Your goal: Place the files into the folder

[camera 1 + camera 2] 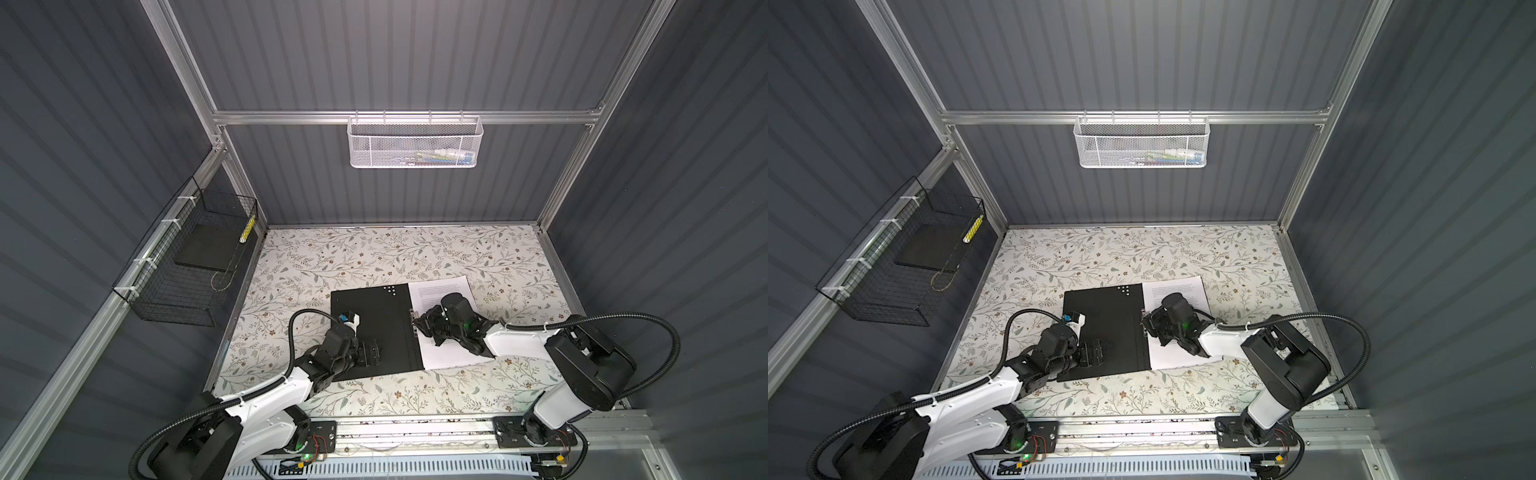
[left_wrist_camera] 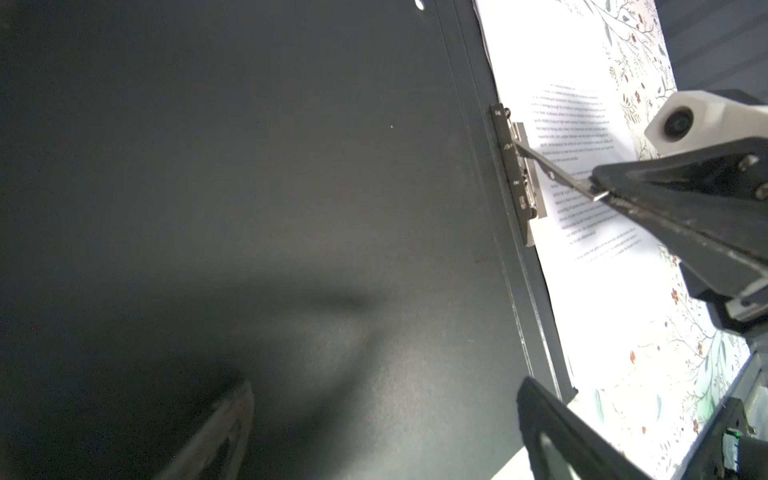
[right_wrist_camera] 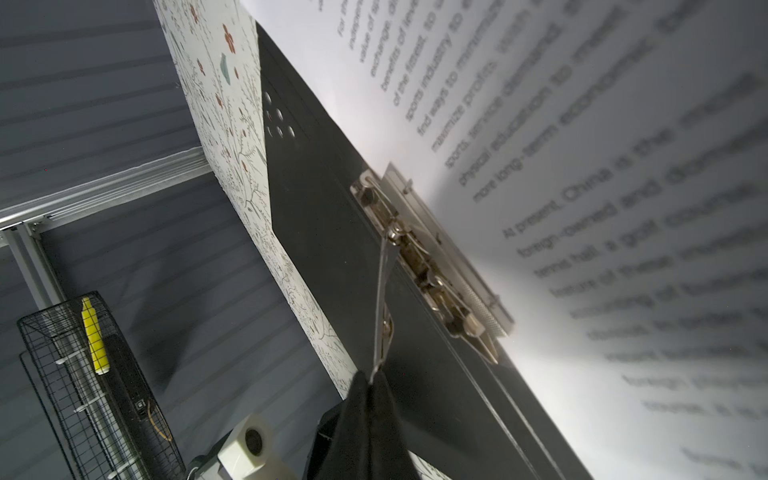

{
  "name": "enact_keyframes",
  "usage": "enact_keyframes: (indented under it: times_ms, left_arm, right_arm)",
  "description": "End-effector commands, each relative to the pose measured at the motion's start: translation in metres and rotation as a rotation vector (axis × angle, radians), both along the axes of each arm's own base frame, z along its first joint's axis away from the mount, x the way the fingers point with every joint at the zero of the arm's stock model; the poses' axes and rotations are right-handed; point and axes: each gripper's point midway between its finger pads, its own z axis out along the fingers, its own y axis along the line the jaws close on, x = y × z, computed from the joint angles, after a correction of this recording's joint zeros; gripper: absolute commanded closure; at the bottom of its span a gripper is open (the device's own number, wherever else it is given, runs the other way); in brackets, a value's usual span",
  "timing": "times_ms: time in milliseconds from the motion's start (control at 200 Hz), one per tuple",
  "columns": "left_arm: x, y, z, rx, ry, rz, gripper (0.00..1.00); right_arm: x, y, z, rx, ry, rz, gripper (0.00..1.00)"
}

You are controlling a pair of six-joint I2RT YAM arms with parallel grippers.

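Note:
The folder [image 1: 374,324] [image 1: 1108,328] lies open on the table, black inside up, with small dots at its far corner. The files [image 1: 449,286] [image 1: 1183,286], white sheets of small print, rest on its right half. At the spine sits a metal clip [image 3: 432,266] [image 2: 519,174]. Its thin lever [image 3: 380,303] is raised, and my right gripper [image 3: 370,378] [image 1: 417,322] is shut on the lever's tip. Low over the folder's left flap [image 2: 291,166], my left gripper [image 2: 386,428] [image 1: 370,353] stands open with nothing between its fingers.
A black wire basket [image 1: 187,266] on the left wall holds a dark slab and a yellow marker [image 3: 93,336]. A white mesh basket [image 1: 415,141] hangs on the back rail. Floral tabletop [image 1: 374,249] surrounds the folder.

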Motion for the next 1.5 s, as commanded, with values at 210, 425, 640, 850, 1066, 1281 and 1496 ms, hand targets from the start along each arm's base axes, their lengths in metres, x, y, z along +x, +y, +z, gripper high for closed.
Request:
enact_keyframes:
  times_ms: [210,425,640,850,1066,1281,1496]
  left_arm:
    - [0.001,0.0,-0.027,0.018,0.114,0.063,0.0]
    - [-0.003,0.007,-0.034,0.038,0.118,0.073,0.0]
    - [-0.003,0.01,-0.033,0.046,0.109,0.079,0.0]
    - [-0.003,0.009,-0.036,0.047,0.112,0.077,0.0]
    - [-0.004,0.009,-0.036,0.045,0.112,0.075,0.0]
    - [-0.002,0.008,-0.035,0.044,0.105,0.073,0.0]
    - [-0.002,0.008,-0.036,0.047,0.106,0.072,0.0]
  right_arm:
    - [0.034,-0.008,0.013,-0.023,-0.08,0.061,0.93]
    - [0.033,-0.013,0.019,-0.031,-0.088,0.06,0.77]
    - [0.03,-0.016,0.027,-0.035,-0.087,0.056,0.71]
    - [0.031,-0.009,0.028,-0.042,-0.068,0.068,0.71]
    - [0.034,-0.004,0.022,-0.037,-0.047,0.066,0.73]
    - [0.032,-0.003,0.015,-0.045,-0.029,0.066,0.75]
    - [0.032,-0.003,0.013,-0.048,-0.024,0.066,0.77]
